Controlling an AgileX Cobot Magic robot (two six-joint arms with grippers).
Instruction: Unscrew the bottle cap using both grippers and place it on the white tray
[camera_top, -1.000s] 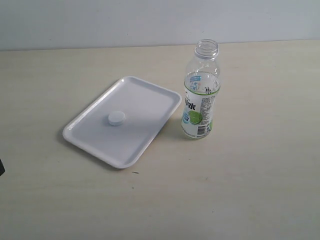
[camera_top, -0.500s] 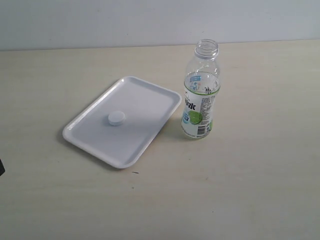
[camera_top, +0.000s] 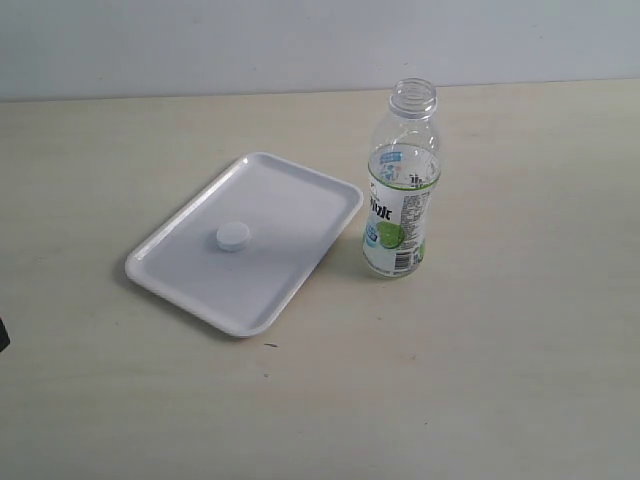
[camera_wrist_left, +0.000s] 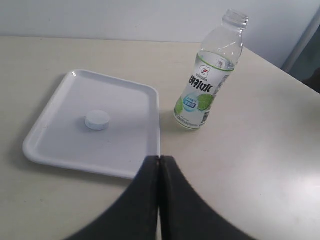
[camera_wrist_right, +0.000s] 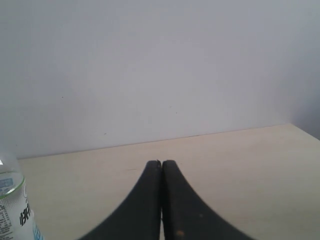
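The small white bottle cap (camera_top: 233, 237) (camera_wrist_left: 97, 120) lies flat near the middle of the white tray (camera_top: 300, 200) (camera_wrist_left: 55, 150). To the tray's right the clear bottle (camera_top: 402, 190) (camera_wrist_left: 207, 85) stands upright with its neck uncapped. Only the tip of my left gripper appears in the exterior view. In the left wrist view my left gripper (camera_wrist_left: 159, 159) is shut and empty, held back from the tray's near edge. In the right wrist view my right gripper (camera_wrist_right: 161, 163) is shut and empty, and only a sliver of the bottle (camera_wrist_right: 12, 205) shows beside it.
A pale wooden table (camera_top: 480, 380) carries the tray and bottle, with a white wall (camera_top: 200, 40) behind it. The dark tip of my left gripper shows at the exterior view's left edge. The table's right edge (camera_wrist_left: 280, 70) appears in the left wrist view.
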